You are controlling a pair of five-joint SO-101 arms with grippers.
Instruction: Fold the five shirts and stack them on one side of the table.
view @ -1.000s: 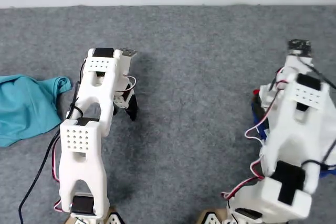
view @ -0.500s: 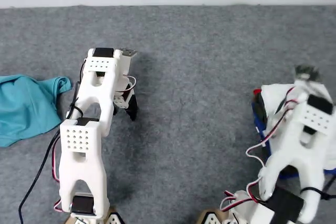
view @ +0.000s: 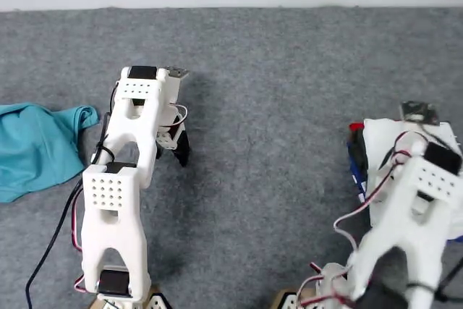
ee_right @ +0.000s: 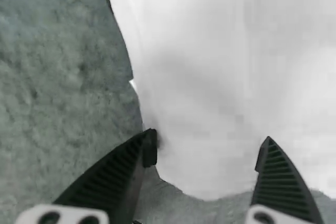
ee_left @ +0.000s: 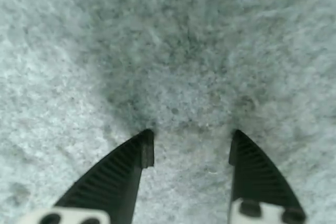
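Fuzzy grey felt table cover [view: 275, 70], with soft cloth shirts lying beside and beneath the grippers.

A crumpled teal shirt [view: 32, 146] lies well off to the outer side of the left gripper [ee_left: 192, 148], whose ribbed black fingers stand wide apart over bare felt. The right gripper [ee_right: 209, 150], spread wider and holding nothing, hangs over the edge of a smooth folded white shirt [ee_right: 220, 51]. The high view adds a blue cloth edge [view: 356, 168] beneath that shirt.

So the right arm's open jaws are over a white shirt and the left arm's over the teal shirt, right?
No. The left wrist view shows the left arm's open jaws over bare grey carpet; the teal shirt lies apart from them in the high view. The white shirt part is right.
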